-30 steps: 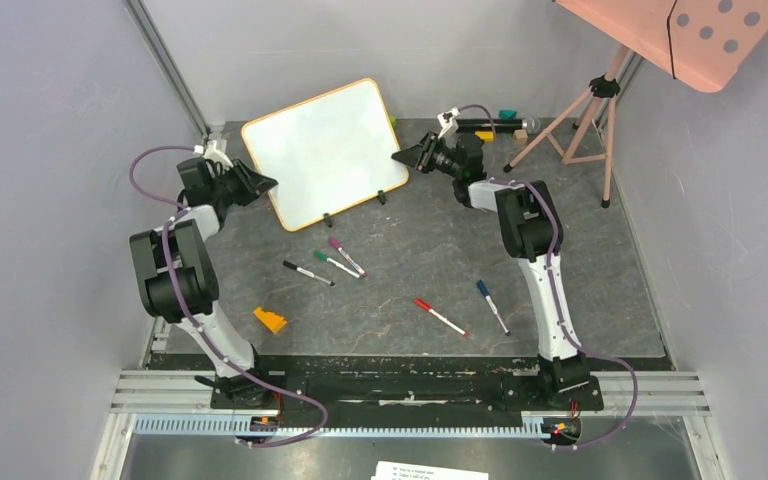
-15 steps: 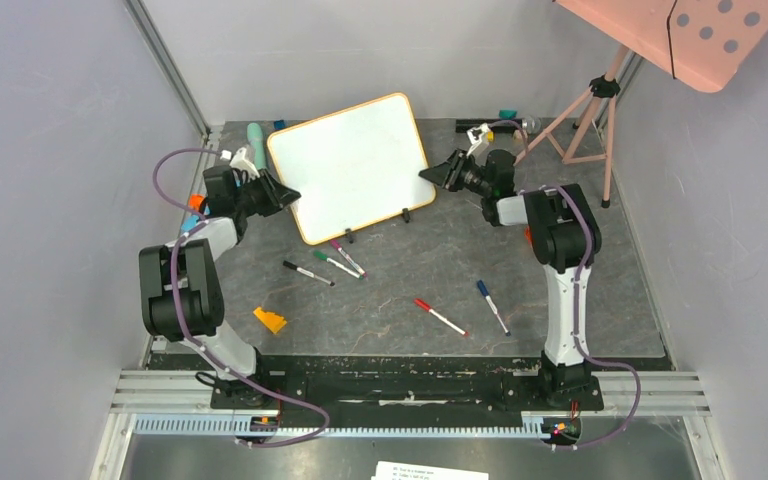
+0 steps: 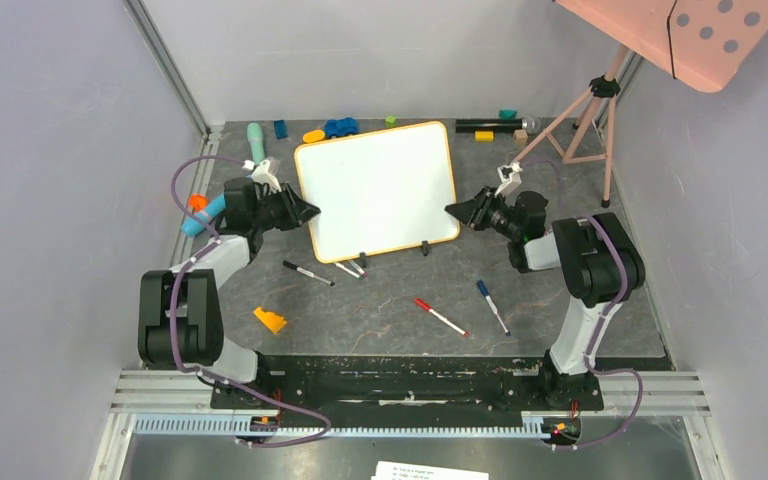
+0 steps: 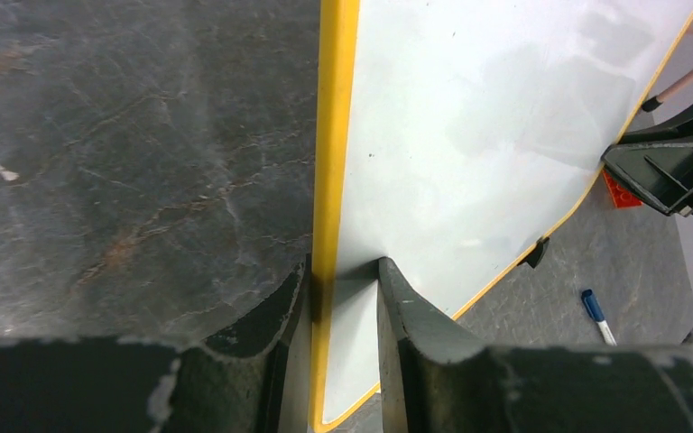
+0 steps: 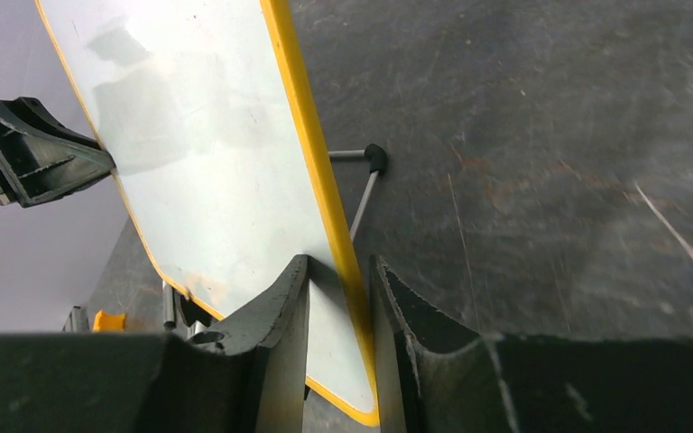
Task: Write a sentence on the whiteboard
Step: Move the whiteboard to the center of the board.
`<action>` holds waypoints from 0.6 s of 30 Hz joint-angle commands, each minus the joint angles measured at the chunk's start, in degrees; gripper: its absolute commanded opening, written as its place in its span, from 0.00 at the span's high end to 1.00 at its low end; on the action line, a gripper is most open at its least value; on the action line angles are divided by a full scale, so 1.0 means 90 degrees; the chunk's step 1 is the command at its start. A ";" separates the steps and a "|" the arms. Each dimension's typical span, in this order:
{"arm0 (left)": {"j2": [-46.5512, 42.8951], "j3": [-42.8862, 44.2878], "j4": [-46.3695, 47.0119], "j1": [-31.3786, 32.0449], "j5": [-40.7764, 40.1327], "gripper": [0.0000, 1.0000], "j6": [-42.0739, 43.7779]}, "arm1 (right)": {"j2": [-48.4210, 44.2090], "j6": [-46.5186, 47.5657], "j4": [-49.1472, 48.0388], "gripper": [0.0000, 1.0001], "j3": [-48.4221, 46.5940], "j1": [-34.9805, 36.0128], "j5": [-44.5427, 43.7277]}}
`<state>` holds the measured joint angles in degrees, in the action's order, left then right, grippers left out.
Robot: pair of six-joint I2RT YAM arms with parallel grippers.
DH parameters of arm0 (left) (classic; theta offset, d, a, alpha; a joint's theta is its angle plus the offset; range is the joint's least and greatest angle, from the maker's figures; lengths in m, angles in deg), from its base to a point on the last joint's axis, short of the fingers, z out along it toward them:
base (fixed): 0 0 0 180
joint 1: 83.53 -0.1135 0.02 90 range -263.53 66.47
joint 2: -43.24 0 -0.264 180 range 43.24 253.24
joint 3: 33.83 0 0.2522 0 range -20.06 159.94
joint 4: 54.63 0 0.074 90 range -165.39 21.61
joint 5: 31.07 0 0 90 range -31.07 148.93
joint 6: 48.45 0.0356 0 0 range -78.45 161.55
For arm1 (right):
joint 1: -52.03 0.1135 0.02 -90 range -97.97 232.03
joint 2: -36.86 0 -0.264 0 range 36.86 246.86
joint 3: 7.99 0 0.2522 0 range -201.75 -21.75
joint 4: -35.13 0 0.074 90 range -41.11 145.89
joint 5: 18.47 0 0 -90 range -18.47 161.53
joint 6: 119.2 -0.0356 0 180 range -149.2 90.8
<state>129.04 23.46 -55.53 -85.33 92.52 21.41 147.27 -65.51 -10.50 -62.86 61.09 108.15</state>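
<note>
I'm holding the whiteboard (image 3: pixel 377 190) upper centre: left gripper (image 3: pixel 307 211) and right gripper (image 3: pixel 454 210) each pinch a side edge. Board blank, red marker (image 3: pixel 440 317) loose lower centre. All writing remains.

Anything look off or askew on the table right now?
The whiteboard is skewed above the table, clamped at its side edges by the left gripper and right gripper. Two markers poke out from under its near edge. Its face is blank. Nothing looks spilled or damaged.
</note>
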 commanded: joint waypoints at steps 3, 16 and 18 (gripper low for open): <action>-0.0312 -0.0188 -0.0128 0.0826 -0.0133 0.98 0.0138 | -0.0973 0.0397 -0.0275 1.00 0.1035 0.0128 0.0298; -0.0577 -0.0285 -0.0330 0.1463 -0.0042 0.98 0.0419 | -0.2352 0.0825 -0.0133 1.00 0.2614 -0.0136 -0.0322; -0.0590 -0.0285 -0.0351 0.1512 0.0000 0.98 0.0422 | -0.2543 0.0889 -0.0052 0.99 0.2775 -0.0158 -0.0390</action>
<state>125.37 21.43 -56.49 -75.89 88.96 23.31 127.99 -59.24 -12.23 -40.17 57.99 101.46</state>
